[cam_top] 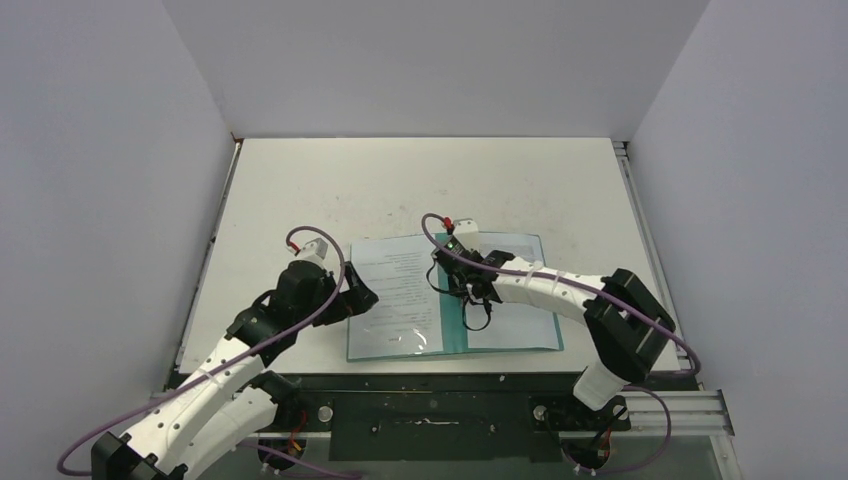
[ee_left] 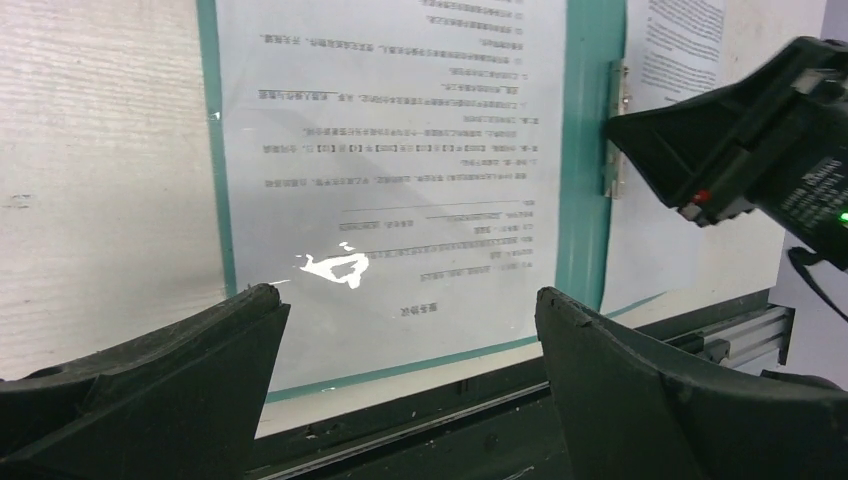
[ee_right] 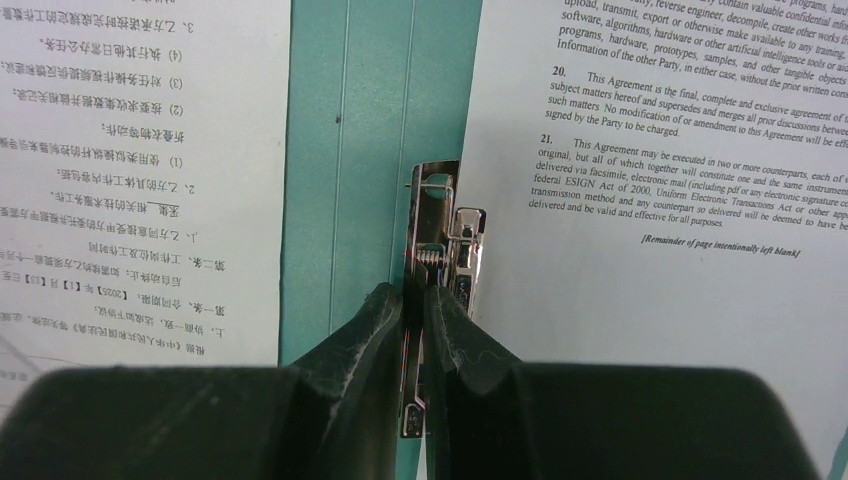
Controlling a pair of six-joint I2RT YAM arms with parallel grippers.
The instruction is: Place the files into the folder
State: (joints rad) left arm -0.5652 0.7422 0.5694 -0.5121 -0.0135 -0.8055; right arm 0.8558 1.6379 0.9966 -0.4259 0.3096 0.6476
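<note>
The teal folder (cam_top: 453, 335) lies open on the table. A glossy sheet with black text (cam_top: 395, 290) lies on its left half and a printed sheet (cam_top: 515, 320) on its right half. My right gripper (ee_right: 418, 292) is shut on the metal clip (ee_right: 440, 220) at the folder's spine (ee_right: 370, 150), between the left sheet (ee_right: 150, 150) and the right sheet (ee_right: 650, 200). My left gripper (ee_left: 405, 293) is open and empty, above the near left part of the glossy sheet (ee_left: 400, 150). The clip (ee_left: 613, 130) and my right gripper (ee_left: 740, 140) also show in the left wrist view.
A black and metal rail (cam_top: 430, 410) runs along the table's near edge, just in front of the folder. White walls enclose the table on the left, back and right. The white tabletop (cam_top: 420, 185) stretches behind the folder.
</note>
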